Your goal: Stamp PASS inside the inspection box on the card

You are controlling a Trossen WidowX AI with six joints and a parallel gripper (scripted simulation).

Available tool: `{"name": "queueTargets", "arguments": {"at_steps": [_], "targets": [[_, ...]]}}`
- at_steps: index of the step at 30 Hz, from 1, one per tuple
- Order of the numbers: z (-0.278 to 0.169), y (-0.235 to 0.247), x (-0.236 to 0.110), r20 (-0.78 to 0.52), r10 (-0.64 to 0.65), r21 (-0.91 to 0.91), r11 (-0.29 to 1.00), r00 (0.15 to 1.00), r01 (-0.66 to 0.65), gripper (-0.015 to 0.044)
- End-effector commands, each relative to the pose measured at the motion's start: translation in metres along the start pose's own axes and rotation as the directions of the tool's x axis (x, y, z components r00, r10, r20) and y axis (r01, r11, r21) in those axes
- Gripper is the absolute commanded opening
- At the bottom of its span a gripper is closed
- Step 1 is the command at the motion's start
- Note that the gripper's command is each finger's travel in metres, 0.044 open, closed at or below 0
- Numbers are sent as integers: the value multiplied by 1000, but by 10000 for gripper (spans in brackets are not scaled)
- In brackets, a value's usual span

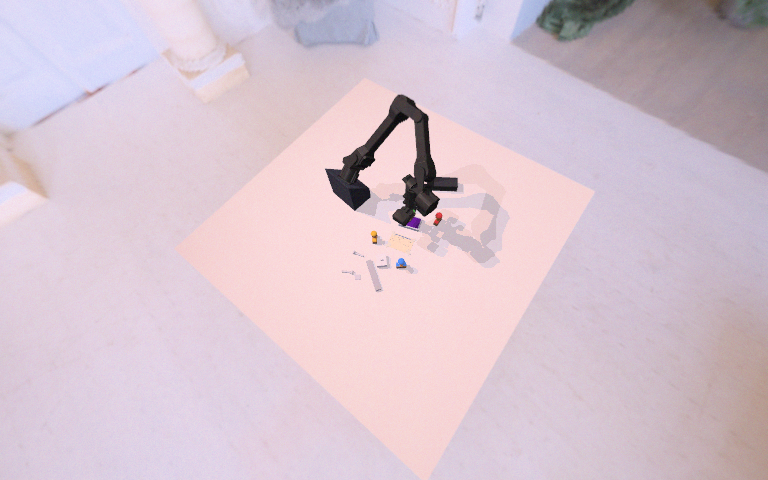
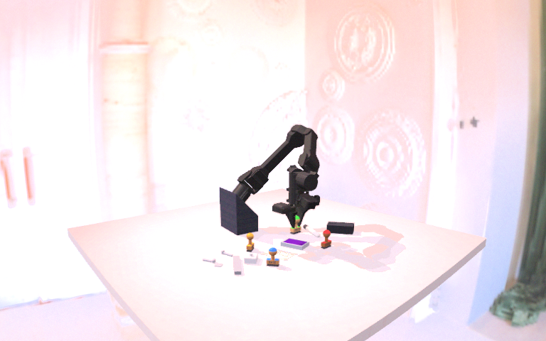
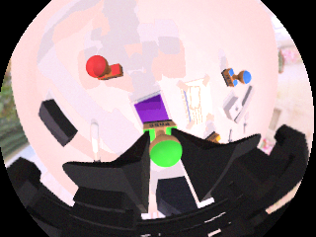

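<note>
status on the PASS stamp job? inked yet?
Done: the green-knobbed stamp is off the bench, gripped in the jaws of the gripper. In hand: it is at the near edge of the purple ink pad; contact with the pad can't be confirmed from these views, so inking looks not yet done. Left: ink, one print in the box on the card, then set the stamp back on the bench.
</note>
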State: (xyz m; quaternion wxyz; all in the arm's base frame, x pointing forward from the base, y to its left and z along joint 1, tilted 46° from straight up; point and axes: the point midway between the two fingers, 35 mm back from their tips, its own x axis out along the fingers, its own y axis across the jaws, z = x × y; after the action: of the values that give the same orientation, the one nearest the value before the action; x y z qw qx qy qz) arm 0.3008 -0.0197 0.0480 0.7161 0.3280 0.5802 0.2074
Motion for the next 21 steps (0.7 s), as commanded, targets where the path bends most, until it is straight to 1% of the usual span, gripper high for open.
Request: {"name": "queueTargets", "arguments": {"at_steps": [1,21], "targets": [[-1,0,4,-3,4,6,1000,1000,-4,0],[-1,0,17,-2,5,5,1000,1000,-5,0]]}}
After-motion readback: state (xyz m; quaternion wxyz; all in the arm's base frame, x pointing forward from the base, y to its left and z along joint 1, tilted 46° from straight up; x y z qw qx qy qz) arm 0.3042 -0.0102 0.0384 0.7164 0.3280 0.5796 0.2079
